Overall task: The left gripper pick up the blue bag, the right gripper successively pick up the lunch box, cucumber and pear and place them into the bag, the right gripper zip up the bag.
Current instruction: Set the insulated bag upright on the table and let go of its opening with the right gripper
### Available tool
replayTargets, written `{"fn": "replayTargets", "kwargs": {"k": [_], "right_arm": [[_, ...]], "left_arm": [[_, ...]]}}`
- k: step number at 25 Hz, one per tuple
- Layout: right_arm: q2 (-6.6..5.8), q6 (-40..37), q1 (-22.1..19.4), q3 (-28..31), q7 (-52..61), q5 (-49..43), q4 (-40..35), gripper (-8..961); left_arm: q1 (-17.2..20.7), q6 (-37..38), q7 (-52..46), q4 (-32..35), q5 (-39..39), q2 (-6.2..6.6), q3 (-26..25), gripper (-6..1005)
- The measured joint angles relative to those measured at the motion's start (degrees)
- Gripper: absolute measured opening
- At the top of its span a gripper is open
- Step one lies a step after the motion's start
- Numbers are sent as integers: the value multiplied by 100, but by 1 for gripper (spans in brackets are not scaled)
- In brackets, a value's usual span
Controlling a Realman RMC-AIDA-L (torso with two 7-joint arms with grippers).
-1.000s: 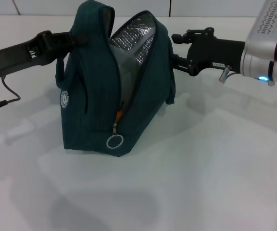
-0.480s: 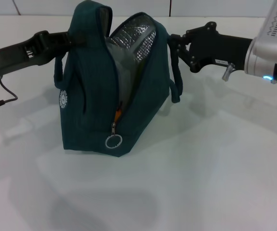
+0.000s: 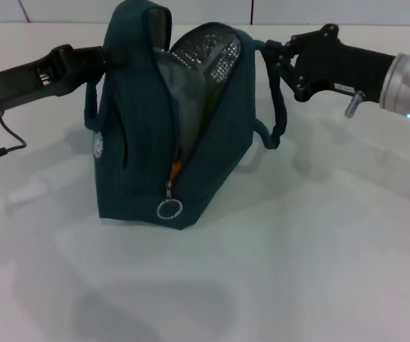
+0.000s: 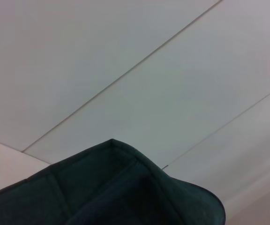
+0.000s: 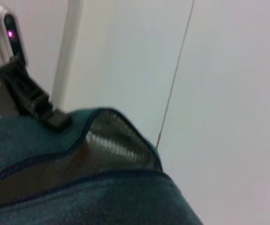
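In the head view the blue bag point(image 3: 169, 135) stands upright on the white counter point(image 3: 297, 271), nearer the far edge than the near one, a dark teal woven-fabric tote that narrows from a broad base to a peaked top. Its mouth gapes along the upper half, showing a quilted silvery lining point(image 3: 208, 53); below that the zipper seam runs down the end facing the camera to an orange tab and a silver ring pull point(image 3: 169, 209). A small round white logo point(image 3: 97, 145) sits on the flank toward the robot's left. The bag's long axis runs away from the camera, toward the far edge. The left pincer point(image 3: 109, 57) comes in level from the left edge and meets the tall left flap at its top; whether its fingers are apart or together I cannot tell, since the fabric covers them. The right pincer point(image 3: 272, 53) reaches in from the right edge at the same height, at the top of the loop handle point(image 3: 276, 107) that hangs down the bag's right side; its fingers too are not clear enough to judge. Bare counter spreads wide in front of the bag and to its right. A black cable point(image 3: 6, 146) hangs from the left arm near the left edge. The left wrist view shows only a rounded fold of the teal fabric point(image 4: 125, 192) against pale panelled surfaces. The right wrist view shows the bag's piped rim and ribbed silvery lining point(image 5: 111, 145) close up, with the other arm's black pincer point(image 5: 29, 96) at the far flap.
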Motion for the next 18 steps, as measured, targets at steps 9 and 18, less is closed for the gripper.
{"fn": "replayTargets", "kwargs": {"k": [9, 18], "right_arm": [[-56, -94, -917, 27, 290, 218, -1334, 19], [-206, -465, -1984, 81, 1056, -82, -2756, 17]], "left_arm": [[14, 241, 0, -5, 0, -53, 42, 53], [6, 472, 426, -818, -1005, -103, 1103, 53]]}}
